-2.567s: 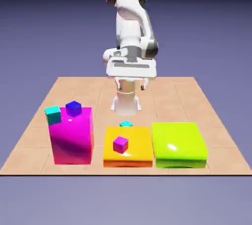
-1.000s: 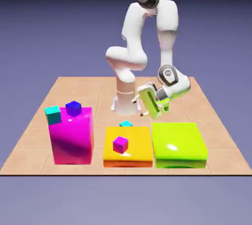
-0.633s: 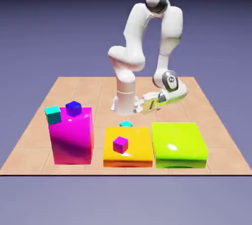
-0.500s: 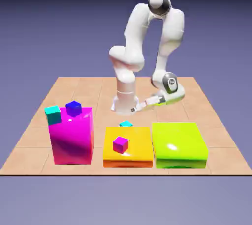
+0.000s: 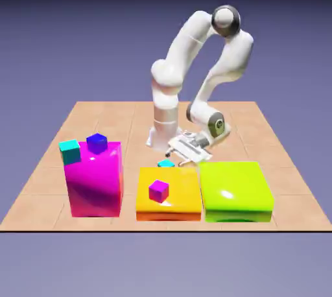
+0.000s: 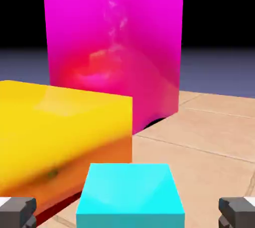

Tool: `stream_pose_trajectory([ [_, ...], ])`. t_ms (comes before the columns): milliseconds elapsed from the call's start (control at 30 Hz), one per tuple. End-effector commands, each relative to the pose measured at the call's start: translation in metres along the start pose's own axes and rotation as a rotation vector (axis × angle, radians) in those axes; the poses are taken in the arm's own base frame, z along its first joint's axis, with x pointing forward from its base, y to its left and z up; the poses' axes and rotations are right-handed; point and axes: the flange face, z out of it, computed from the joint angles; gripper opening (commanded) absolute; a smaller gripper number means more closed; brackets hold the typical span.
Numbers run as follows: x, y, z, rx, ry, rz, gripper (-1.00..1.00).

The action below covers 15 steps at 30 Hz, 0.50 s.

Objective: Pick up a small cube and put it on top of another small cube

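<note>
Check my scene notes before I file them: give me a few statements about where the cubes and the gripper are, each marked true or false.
1. The gripper is open, with a cyan cube between its fingertips. True.
2. A purple cube sits on the orange block. True.
3. The green block carries a small cube. False: its top is bare.
4. The blue cube lies on the table. False: it sits on the magenta block.

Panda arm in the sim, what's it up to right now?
The arm has its tool low behind the orange block, lined up on the small cyan cube on the table there. In the hand view the cube sits between the open fingertips, not gripped yet. The other cyan cube sits beside the dark blue cube at the magenta block. Nothing is stacked yet.
</note>
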Motion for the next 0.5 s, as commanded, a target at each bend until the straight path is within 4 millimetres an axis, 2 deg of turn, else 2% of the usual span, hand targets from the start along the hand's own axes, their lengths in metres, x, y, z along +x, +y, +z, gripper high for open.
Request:
stream_pose_trajectory([
  [0, -0.002, 0.003, 0.009, -0.001, 0.001, -0.001, 0.00],
  [33, -0.003, 0.005, 0.018, -0.003, 0.002, -0.004, 0.00],
  [67, -0.003, 0.005, 0.019, -0.004, 0.002, -0.004, 0.00],
  [100, -0.003, 0.005, 0.019, -0.004, 0.002, -0.004, -1.00],
  [133, -0.003, 0.005, 0.019, -0.004, 0.002, -0.004, -1.00],
  [333, 0.011, -0.008, -0.035, -0.003, 0.002, -0.004, -1.00],
  [467, -0.016, -0.055, -0.072, -0.113, 0.037, 0.358, -1.00],
])
